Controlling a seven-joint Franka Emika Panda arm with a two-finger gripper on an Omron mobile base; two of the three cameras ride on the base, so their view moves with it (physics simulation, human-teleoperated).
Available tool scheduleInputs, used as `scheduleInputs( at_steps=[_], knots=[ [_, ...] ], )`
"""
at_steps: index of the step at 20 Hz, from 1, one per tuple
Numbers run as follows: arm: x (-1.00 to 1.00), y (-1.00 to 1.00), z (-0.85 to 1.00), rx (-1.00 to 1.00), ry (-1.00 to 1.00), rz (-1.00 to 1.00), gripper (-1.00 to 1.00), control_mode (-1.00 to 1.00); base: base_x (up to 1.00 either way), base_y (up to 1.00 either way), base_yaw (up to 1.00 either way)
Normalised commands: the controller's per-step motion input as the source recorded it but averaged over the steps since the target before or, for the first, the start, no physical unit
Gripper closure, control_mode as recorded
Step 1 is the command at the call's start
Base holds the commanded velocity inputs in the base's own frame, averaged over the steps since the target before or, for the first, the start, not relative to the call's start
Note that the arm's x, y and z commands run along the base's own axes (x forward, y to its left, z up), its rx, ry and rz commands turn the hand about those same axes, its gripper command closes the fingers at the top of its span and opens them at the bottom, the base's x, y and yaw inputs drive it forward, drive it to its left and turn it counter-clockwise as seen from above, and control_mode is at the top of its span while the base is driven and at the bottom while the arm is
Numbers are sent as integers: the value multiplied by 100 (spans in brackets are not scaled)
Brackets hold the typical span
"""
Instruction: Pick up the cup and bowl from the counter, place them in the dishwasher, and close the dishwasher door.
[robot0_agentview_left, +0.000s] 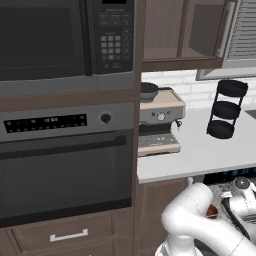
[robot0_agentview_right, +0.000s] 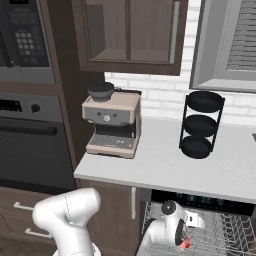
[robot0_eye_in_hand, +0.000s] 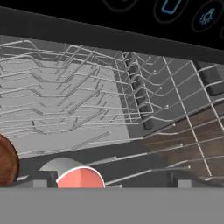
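One red cup (robot0_eye_in_hand: 80, 177) under open pincer (robot0_eye_in_hand: 109, 183)

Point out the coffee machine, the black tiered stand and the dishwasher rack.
coffee machine (robot0_agentview_right: 112, 125), right base view, front panel.
black tiered stand (robot0_agentview_right: 201, 124), right base view, middle tier.
dishwasher rack (robot0_eye_in_hand: 78, 105), hand view, grey wire tines.

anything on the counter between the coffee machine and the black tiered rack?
Nothing: bare counter between the coffee machine and the black tiered rack, in both base views.
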Motion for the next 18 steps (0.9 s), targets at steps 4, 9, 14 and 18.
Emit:
scheduleInputs(
  at_steps=[4,9,14,18],
  knots=[
    [-62,-71,43,3,35,-3,-100,-100,0,0,0],
    [-100,-49,0,19,3,1,-100,-100,0,0,0],
    [-52,-3,21,14,9,0,-100,-100,0,0,0],
    [-17,3,-4,10,18,0,-100,-100,0,0,0]
  ],
)
